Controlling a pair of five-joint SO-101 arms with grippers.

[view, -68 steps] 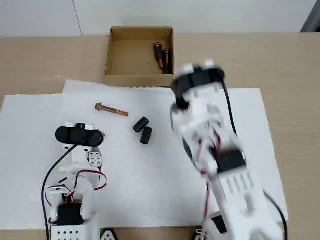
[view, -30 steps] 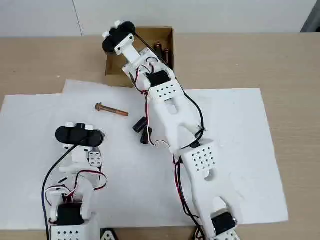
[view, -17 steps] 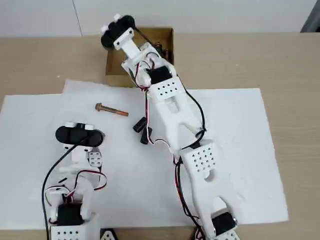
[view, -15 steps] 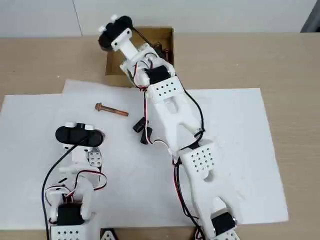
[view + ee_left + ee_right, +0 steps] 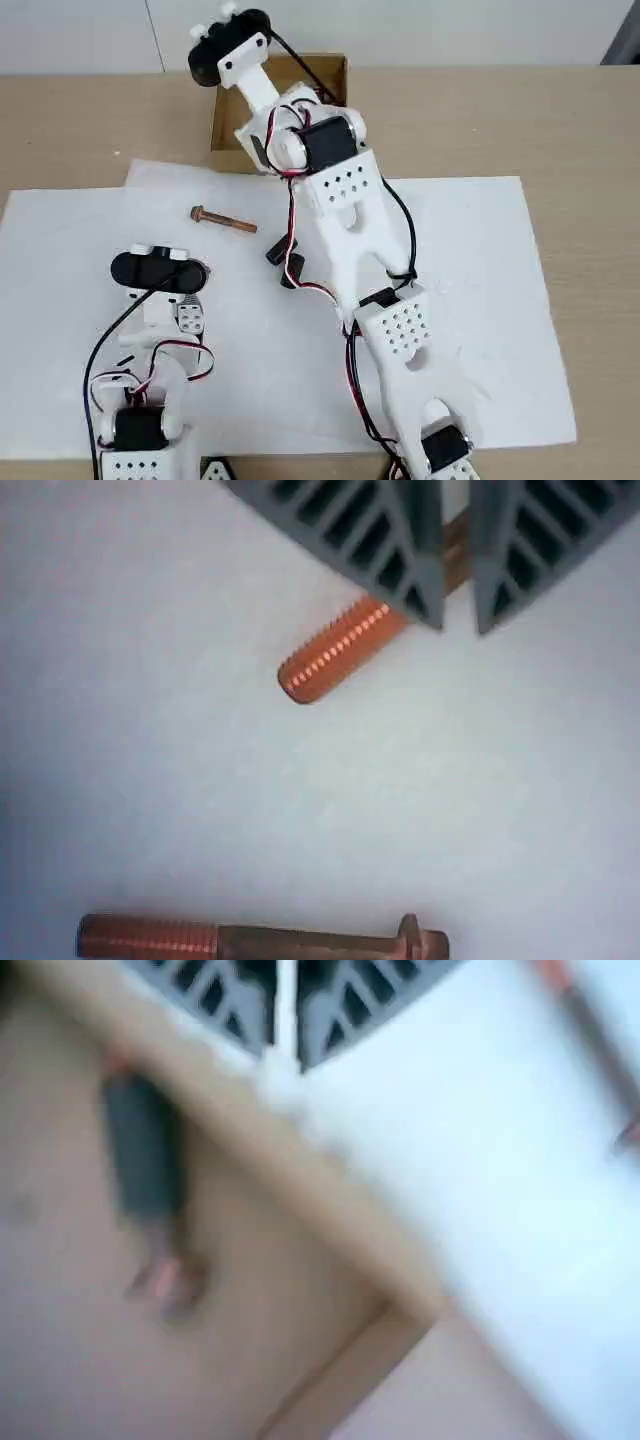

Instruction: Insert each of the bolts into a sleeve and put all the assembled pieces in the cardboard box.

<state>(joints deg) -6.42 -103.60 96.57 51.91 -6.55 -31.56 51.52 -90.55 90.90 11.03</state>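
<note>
Right claw (image 5: 285, 1055) shifted left over cardboard box (image 5: 228, 128), sleeves (image 5: 274, 253) more hidden

The right arm (image 5: 350, 215) lies stretched across the paper (image 5: 480, 260), its wrist over the box (image 5: 226, 158). A bolt (image 5: 223, 219) rests on the paper, with sleeves (image 5: 277, 254) just beside that arm. The left arm (image 5: 150, 335) sits folded.

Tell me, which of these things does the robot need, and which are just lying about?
Part of the job: copper bolts, black sleeves, cardboard box, assembled piece inside it.
Just lying about: white paper sheet, wooden table.
</note>
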